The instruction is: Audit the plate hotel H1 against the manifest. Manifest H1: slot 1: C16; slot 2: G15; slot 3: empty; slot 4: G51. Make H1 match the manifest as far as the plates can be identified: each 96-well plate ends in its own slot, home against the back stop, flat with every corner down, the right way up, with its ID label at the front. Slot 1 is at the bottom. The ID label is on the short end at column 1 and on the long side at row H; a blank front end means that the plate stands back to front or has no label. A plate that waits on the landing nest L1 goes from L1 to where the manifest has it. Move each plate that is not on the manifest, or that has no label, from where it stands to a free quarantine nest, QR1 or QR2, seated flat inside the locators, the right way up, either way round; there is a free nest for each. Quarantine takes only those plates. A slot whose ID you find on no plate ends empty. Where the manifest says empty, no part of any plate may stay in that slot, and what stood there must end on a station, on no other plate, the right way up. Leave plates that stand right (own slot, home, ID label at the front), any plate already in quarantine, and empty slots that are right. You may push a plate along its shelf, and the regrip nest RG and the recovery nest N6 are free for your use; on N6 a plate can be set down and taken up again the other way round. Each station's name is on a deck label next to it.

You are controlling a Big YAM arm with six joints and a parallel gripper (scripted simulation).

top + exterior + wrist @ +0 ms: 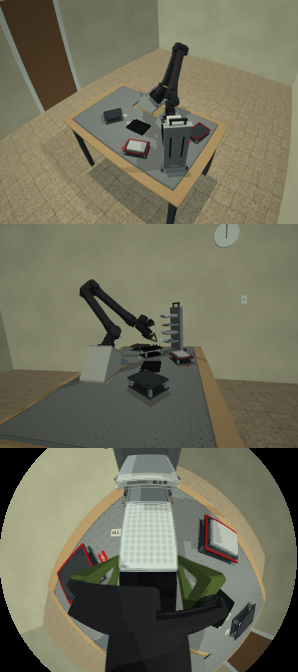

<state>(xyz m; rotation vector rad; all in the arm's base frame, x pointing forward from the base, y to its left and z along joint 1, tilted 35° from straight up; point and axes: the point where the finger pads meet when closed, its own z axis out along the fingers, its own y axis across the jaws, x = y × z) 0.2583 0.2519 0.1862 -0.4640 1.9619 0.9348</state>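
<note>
The grey plate hotel H1 (175, 145) stands at the table's near right, its shelves open toward the arm (169, 328). My gripper (148, 558) is shut on a white 96-well plate (149, 534), gripped across its width by the green fingers. In the side view the plate (162, 339) is held level with the hotel's lowest shelf, its far end just in front of the shelf. The wrist view shows another light plate (147, 478) on a shelf straight ahead. I cannot read any ID label.
A red-rimmed nest holds a white plate (136, 146) left of the hotel. A second red-rimmed nest (200, 131) lies to its right. A raised black nest (151, 349) is below the gripper, a flat black pad (138, 127) and another raised black nest (113, 115) stand further left. A grey wedge box (148, 102) is beside the arm's base.
</note>
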